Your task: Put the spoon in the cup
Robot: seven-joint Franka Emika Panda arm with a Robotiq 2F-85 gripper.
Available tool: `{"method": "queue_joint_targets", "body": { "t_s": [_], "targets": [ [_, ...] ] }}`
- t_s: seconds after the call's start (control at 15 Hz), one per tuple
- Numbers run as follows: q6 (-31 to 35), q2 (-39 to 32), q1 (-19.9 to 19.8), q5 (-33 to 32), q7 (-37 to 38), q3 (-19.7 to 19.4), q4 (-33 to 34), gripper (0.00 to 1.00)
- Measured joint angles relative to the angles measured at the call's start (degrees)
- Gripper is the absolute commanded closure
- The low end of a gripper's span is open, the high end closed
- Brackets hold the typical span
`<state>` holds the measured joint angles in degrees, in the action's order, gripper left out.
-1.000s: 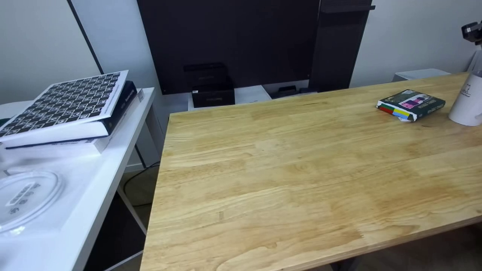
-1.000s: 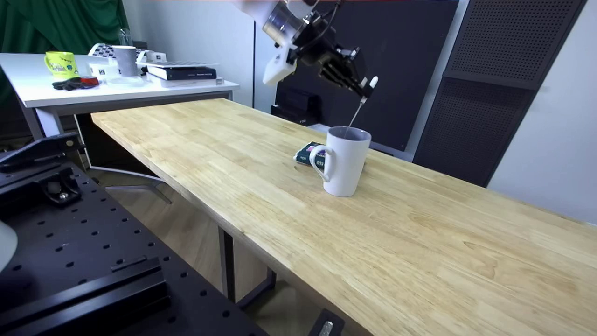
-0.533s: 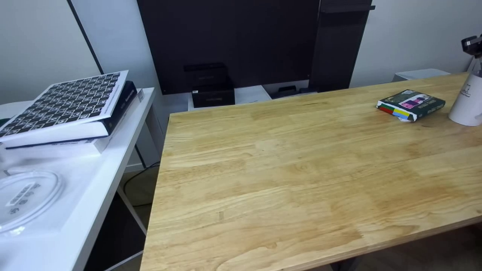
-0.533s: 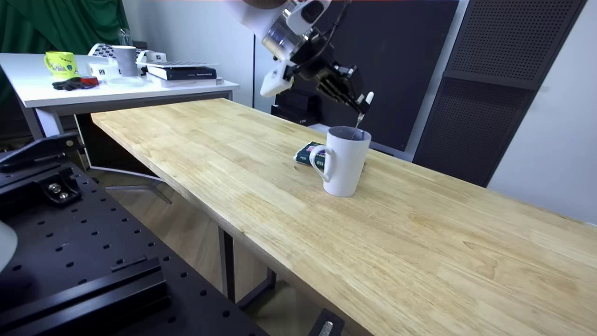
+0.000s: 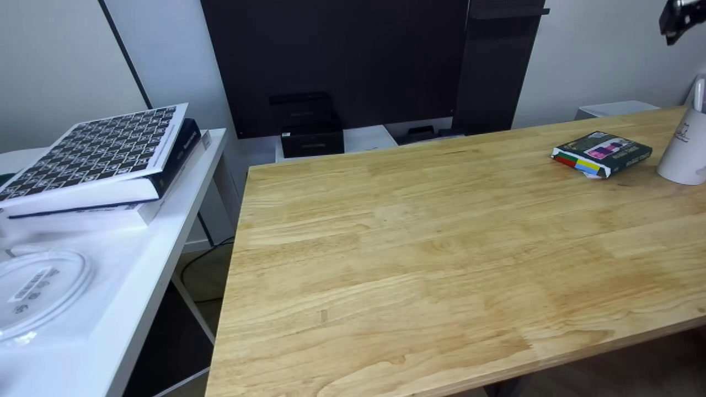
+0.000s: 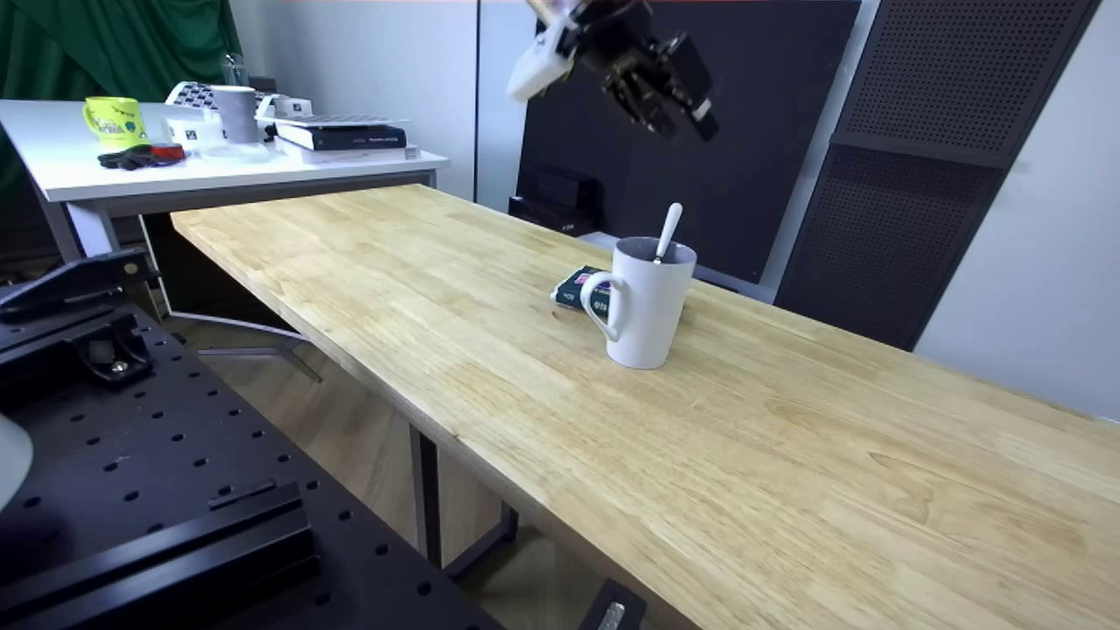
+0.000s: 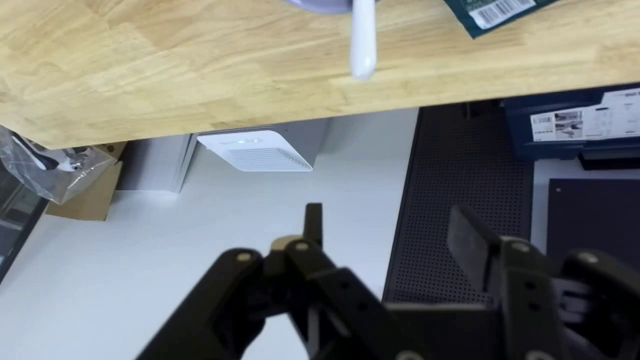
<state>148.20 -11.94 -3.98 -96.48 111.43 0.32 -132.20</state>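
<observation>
Spoon (image 6: 668, 232) in the cup (image 6: 646, 311), handle up and tilted to the right in an exterior view, seemingly propped on the far rim, lower end hidden inside. Cup upright on the wooden table (image 6: 490, 350), with a green box (image 5: 602, 153) to its left in an exterior view, near but apart. Gripper (image 7: 385, 235) spread, nothing pinched, well above the spoon and not touching it. By judgement, placing done, with only the clearing away left. To do that well: rise straight up before any swing to left or right, so as not to catch the handle and tip the tall cup. Bring the two sides together only once clear of the white tip. No push on the spoon called for.
</observation>
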Motion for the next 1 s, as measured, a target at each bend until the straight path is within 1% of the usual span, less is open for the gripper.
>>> {"method": "queue_joint_targets", "body": {
  "t_s": [0.07, 0.2, 0.4, 0.47, 0.6, 0.67, 0.8, 0.87, 0.93, 1.0],
  "targets": [
    [2.18, 1.78, -0.3, 4.1, -4.95, -0.08, 0.42, 0.01],
    [8.7, 3.64, -1.15, 12.71, -15.35, -0.37, 0.42, 0.0],
    [17.21, 3.23, -1.55, 26.6, -30.53, -0.51, 0.35, 0.0],
    [19.23, 2.62, -1.91, 31.85, -35.83, 0.35, 0.18, 0.0],
    [21.83, 0.91, -4.1, 42.47, -46.01, 4.68, -0.2, 0.0],
    [22.34, -0.01, -6.16, 47.68, -50.96, 8.2, -0.37, 0.0],
    [21.94, -2.04, -11.66, 58.19, -61.02, 17.1, -0.42, 0.0],
    [20.68, -3.03, -14.26, 63.34, -65.91, 21.48, -0.2, 0.0],
    [20.15, -3.58, -15.06, 64.75, -67.58, 23.15, 0.1, 0.0],
    [20.21, -3.61, -14.62, 64.43, -67.38, 22.69, 0.12, 0.0]
  ]
}}
